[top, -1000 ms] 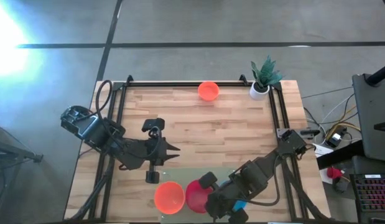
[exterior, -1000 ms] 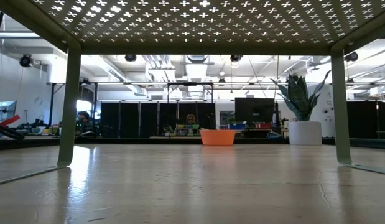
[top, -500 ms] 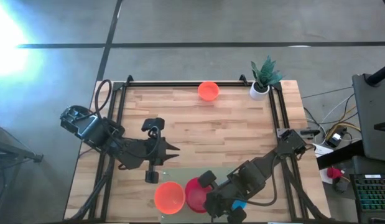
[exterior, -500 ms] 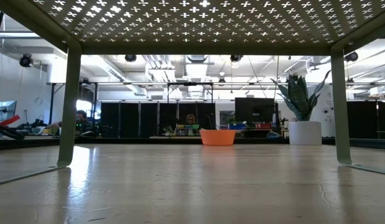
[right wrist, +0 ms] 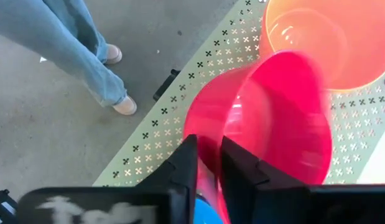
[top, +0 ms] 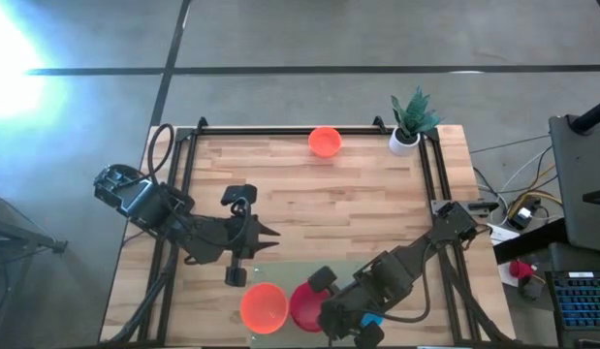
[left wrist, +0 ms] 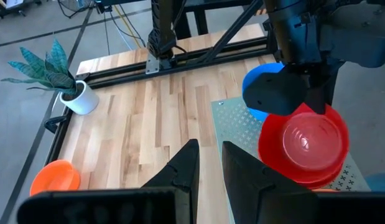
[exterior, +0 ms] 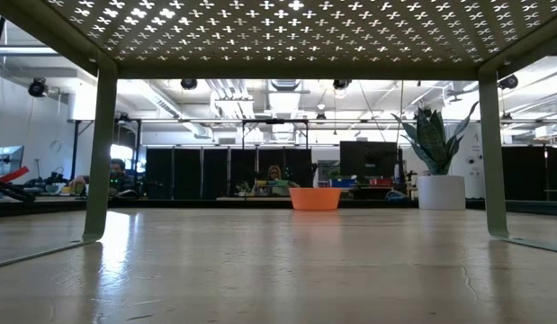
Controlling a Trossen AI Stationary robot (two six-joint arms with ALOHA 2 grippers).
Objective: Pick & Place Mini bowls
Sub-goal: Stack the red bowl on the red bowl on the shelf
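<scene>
While the right gripper (top: 326, 310) sits at lower centre of the high view, its jaws stand narrow, slightly open and opening, the rim of the red bowl (top: 301, 305) between them. In the right wrist view the bowl's wall runs up betw. the two fingers (right wrist: 186, 171), basin on the frame's right.

Item list:
- Red bowl: on the perforated plate (top: 280, 271) at the tabletop's (top: 358, 204) lower edge in the high view. In the left wrist view a 2nd red rim shows just under it; whether that is another bowl, cannot tell.
- Near orange bowl (top: 264, 307): on the same plate, immed. left of the red one in the high view, rims touching or nearly so.
- Blue bowl (top: 374, 318): lower centre-right, mostly hidden under the right arm; only a sliver shows.
- Far orange bowl (top: 325, 141): top centre of the tabletop, alone, well apart from both grippers.
- White pot w/ green plant (top: 404, 141): top right corner.
- Left gripper (top: 273, 233): centre-left of the high view, above the plate, jaws a narrow gap apart, holding nothing, no bowl betw. them.
- Person's legs (right wrist: 86, 56) in jeans: upper left of the right wrist view, on the floor beyond the tabletop.
</scene>
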